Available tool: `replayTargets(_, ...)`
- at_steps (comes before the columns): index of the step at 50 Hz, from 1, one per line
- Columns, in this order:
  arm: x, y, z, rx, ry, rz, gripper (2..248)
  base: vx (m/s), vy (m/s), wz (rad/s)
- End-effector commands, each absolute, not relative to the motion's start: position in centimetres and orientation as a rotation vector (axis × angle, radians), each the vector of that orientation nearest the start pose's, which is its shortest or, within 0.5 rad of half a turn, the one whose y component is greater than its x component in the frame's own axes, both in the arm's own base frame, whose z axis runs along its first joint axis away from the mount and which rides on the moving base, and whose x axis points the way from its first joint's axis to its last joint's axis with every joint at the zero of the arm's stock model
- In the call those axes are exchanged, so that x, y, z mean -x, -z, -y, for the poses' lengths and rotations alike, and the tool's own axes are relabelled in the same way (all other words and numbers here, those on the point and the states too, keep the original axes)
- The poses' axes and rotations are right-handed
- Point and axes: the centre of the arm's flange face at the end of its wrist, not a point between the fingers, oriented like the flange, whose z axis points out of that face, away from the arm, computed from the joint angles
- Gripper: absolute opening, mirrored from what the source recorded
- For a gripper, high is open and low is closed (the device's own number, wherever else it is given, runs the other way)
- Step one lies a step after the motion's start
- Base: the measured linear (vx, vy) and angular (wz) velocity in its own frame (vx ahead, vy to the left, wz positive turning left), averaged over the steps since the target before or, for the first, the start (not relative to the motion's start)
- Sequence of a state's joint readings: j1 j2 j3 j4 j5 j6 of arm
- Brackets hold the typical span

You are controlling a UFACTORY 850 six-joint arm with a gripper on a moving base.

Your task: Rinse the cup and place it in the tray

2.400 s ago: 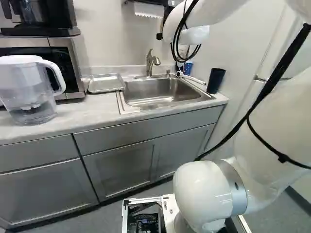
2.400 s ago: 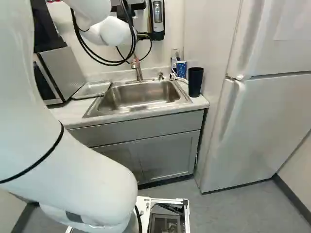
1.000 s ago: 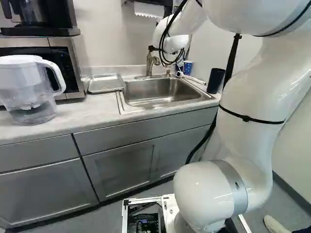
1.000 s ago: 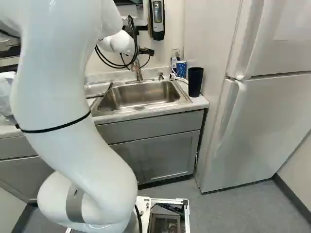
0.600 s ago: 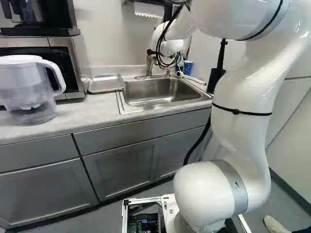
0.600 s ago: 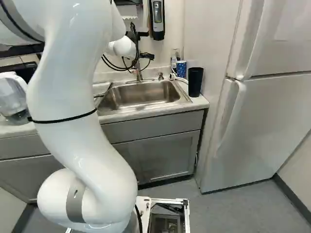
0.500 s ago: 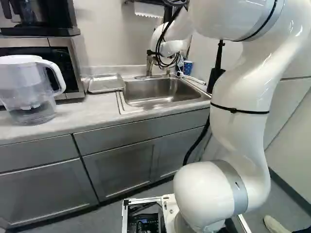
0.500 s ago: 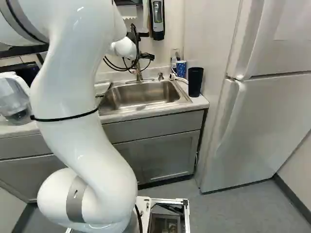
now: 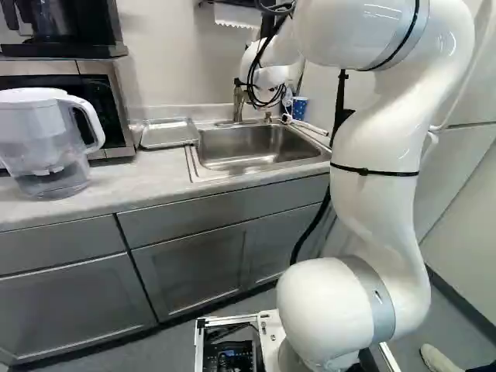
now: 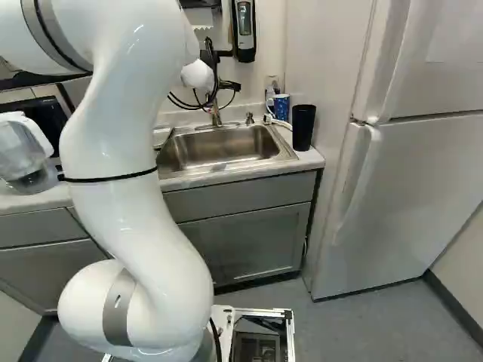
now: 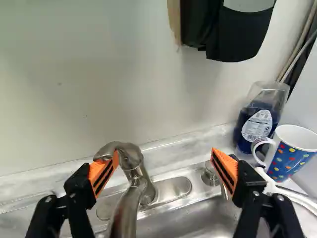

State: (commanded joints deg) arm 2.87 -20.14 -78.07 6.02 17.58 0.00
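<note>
Upper links of the white jointed arm [image 9: 376,139] have shifted leftward in the left base view and rightward in the right base view, while the wrist end has barely moved. The blue, polka-dotted mug [image 11: 292,153] stands upright at the far right of the steel sink [image 10: 219,147], handle toward the black gripper [image 11: 165,157]. Its body is probably ceramic: stiff, moderately heavy, fragile, and slippery once wet. Recommended hold: opposite sides of the body, clear of the handle, with moderate force. The forearm reaches over the sink; the gripper is at the brushed-metal faucet [image 11: 130,173], fingers spread, grasping nothing. One orange pad [image 11: 103,174] overlaps the faucet head; contact cannot be confirmed. The silver rectangular tray [image 9: 169,132] lies left of the sink.
</note>
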Motion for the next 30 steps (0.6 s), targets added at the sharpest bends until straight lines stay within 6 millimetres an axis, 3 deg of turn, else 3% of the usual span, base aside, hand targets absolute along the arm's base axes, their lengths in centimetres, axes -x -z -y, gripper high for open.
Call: replayTargets(30,-66.19,-61.09,-2.57,2.409,1.917,-0.100,247,0.000,0.000,0.000)
